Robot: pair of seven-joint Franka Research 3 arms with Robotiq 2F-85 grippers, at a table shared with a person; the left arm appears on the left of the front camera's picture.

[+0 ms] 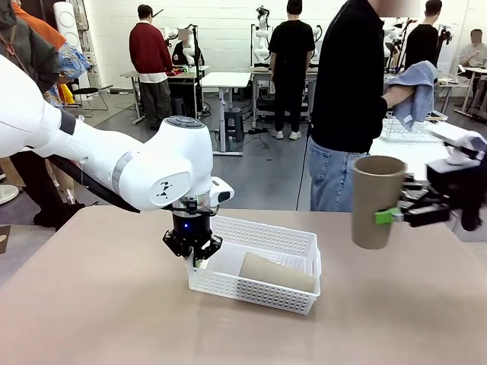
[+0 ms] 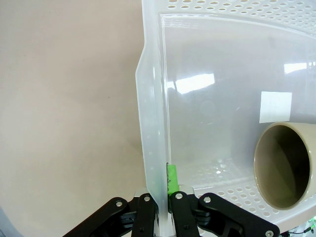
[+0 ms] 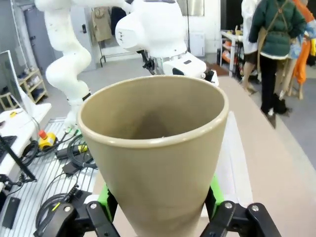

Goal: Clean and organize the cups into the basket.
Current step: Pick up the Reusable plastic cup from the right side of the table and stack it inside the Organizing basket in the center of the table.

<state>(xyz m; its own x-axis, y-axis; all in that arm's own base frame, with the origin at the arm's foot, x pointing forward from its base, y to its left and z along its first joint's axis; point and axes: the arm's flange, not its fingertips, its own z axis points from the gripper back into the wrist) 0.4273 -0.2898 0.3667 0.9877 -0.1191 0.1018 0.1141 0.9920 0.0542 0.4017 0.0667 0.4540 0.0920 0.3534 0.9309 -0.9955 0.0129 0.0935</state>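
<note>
The left gripper [image 1: 197, 261] pinched shut on the near-left wall of 1 white basket [image 1: 266, 232], where 1 tan cup [image 1: 275, 272] lay sideways. The right gripper [image 1: 388, 215], spread wide, held a 2nd tan cup [image 1: 377, 201] upright above the table [image 1: 99, 304], at right.

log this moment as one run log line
left end effector: shut on basket wall | right end effector: holds upright tan cup right of basket | second tan cup: lying in basket

White wall [image 1: 228, 30] behind, grey floor [image 1: 259, 175] — white worktables [image 1: 226, 79] (a dark stool [image 1: 233, 125] beneath one) — soft, even light.
</note>
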